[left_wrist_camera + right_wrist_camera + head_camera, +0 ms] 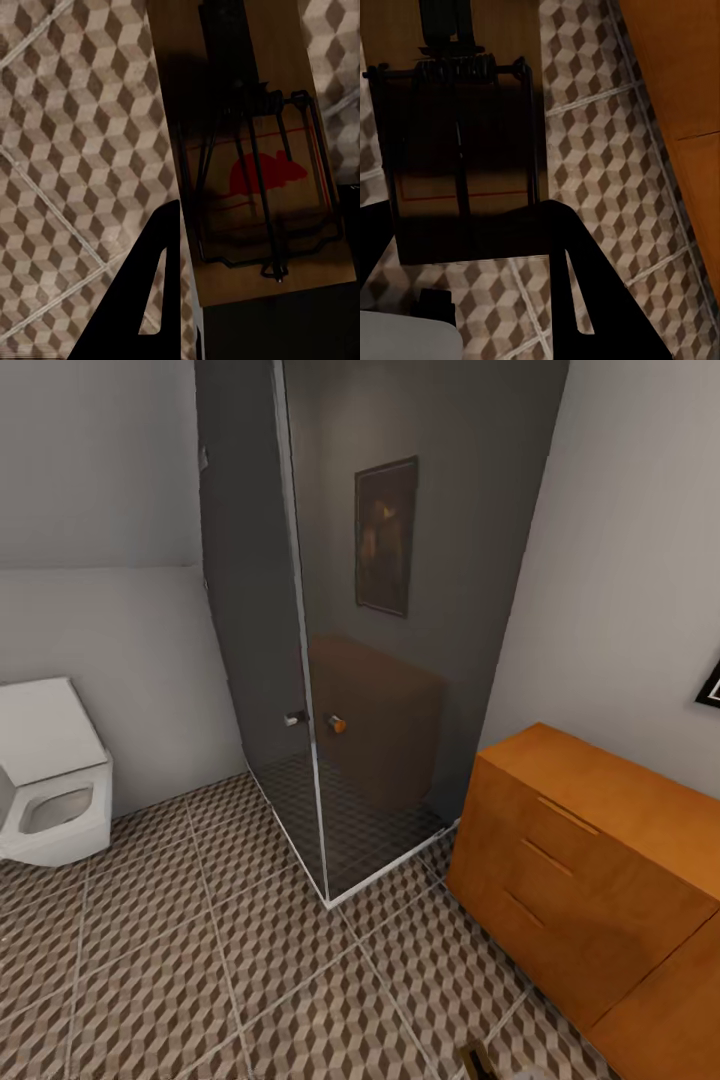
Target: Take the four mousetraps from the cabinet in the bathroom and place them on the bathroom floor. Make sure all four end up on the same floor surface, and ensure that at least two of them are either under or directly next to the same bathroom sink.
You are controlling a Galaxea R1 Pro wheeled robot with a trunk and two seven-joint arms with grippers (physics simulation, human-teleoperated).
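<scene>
Between the fingers of my left gripper [259,206] sits a mousetrap [262,187], a brown board with a red mouse print and thin wire parts; the gripper is shut on it above the cube-patterned bathroom floor [67,150]. My right gripper [457,217] is shut on a second mousetrap [457,150], which lies in shadow over the floor [600,165]. The orange-brown cabinet [580,860] stands at the right with its drawer fronts flush, and its side [682,75] runs beside the right hand. A brown corner of a trap [478,1060] peeks in at the head view's lower edge. The sink is out of view.
A glass shower enclosure [380,660] fills the corner ahead, with a white strip along its base. A white square-edged toilet [50,780] hangs on the left wall. Tiled floor [200,960] stretches between the toilet, the shower and the cabinet.
</scene>
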